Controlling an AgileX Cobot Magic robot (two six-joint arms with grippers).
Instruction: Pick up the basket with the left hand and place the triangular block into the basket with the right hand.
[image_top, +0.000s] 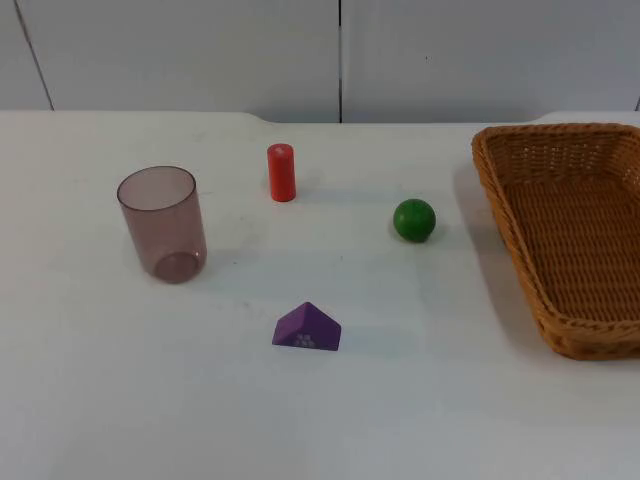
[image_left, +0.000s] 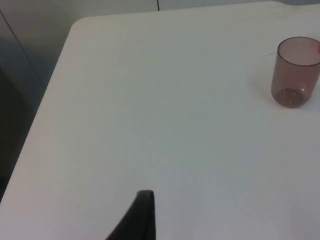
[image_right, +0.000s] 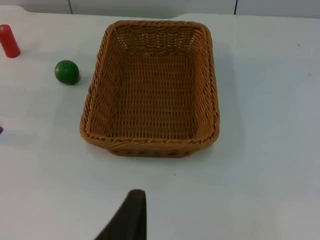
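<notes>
- Left tool (image_left: 142, 220): one black fingertip shows in the left wrist view, hanging over bare white table (image_top: 420, 410) near the table's edge; I cannot tell whether this tool is open or closed.
- Right tool (image_right: 131, 217): one black fingertip shows in the right wrist view, over the table just short of the basket's near wall; whether it is open or closed cannot be told, and it grips nothing that can be seen.
- Basket (image_top: 575, 225) (image_right: 152, 85): woven, brown, rectangular, resting flat on the table at the right side, with nothing inside.
- Triangular block (image_top: 306, 328): purple, lying on the table toward the front, well apart from the basket.
- Green ball (image_top: 414, 220) (image_right: 67, 72): on the table near the basket's left wall, not touching it.
- Red cylinder (image_top: 281, 172) (image_right: 9, 41): upright, behind the block.
- Cup (image_top: 162, 222) (image_left: 296, 71): clear, brownish, upright at the left side of the table.
</notes>
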